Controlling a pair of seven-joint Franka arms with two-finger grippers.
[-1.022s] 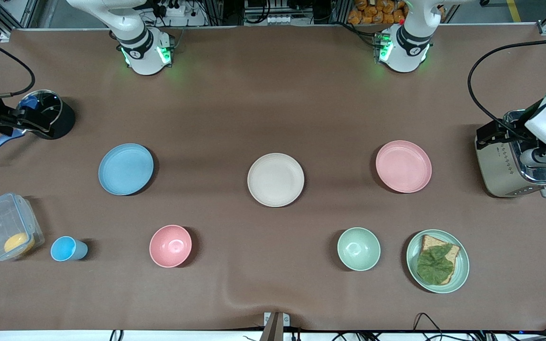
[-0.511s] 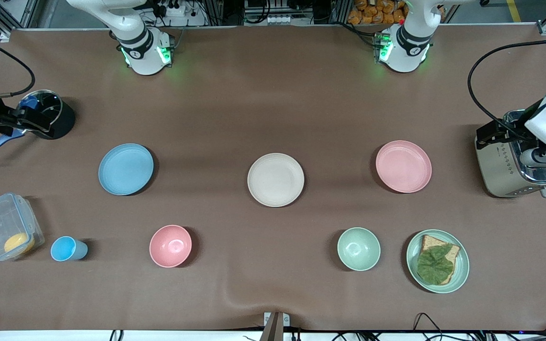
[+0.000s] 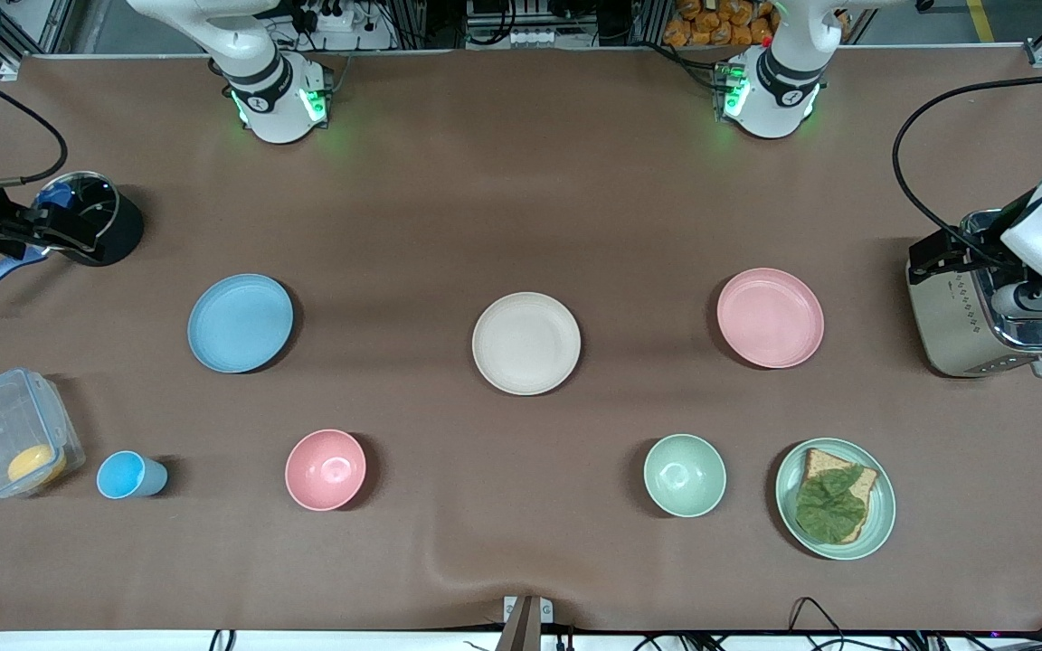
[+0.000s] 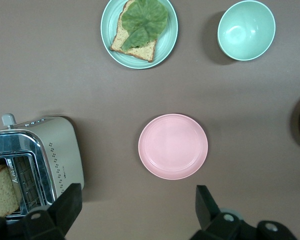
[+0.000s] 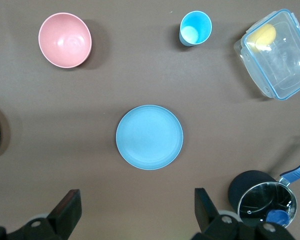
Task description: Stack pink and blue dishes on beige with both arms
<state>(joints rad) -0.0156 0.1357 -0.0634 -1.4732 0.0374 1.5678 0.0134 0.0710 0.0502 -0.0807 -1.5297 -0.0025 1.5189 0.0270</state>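
Three equal flat plates lie in a row across the middle of the table. The beige plate (image 3: 526, 343) is in the centre. The light blue plate (image 3: 241, 323) lies toward the right arm's end and the pale pink plate (image 3: 770, 317) toward the left arm's end. All three are bare and apart. My left gripper (image 4: 137, 210) hangs high over the table between the pink plate (image 4: 173, 146) and the toaster, open and holding nothing. My right gripper (image 5: 135, 210) hangs high between the blue plate (image 5: 149, 137) and the pot, open and holding nothing.
Toaster (image 3: 964, 316) with a bread slice at the left arm's end. Black pot (image 3: 100, 226), clear box (image 3: 10, 443) and blue cup (image 3: 127, 476) at the right arm's end. Nearer the camera stand a pink bowl (image 3: 325, 469), green bowl (image 3: 685, 475) and green plate with bread (image 3: 835, 498).
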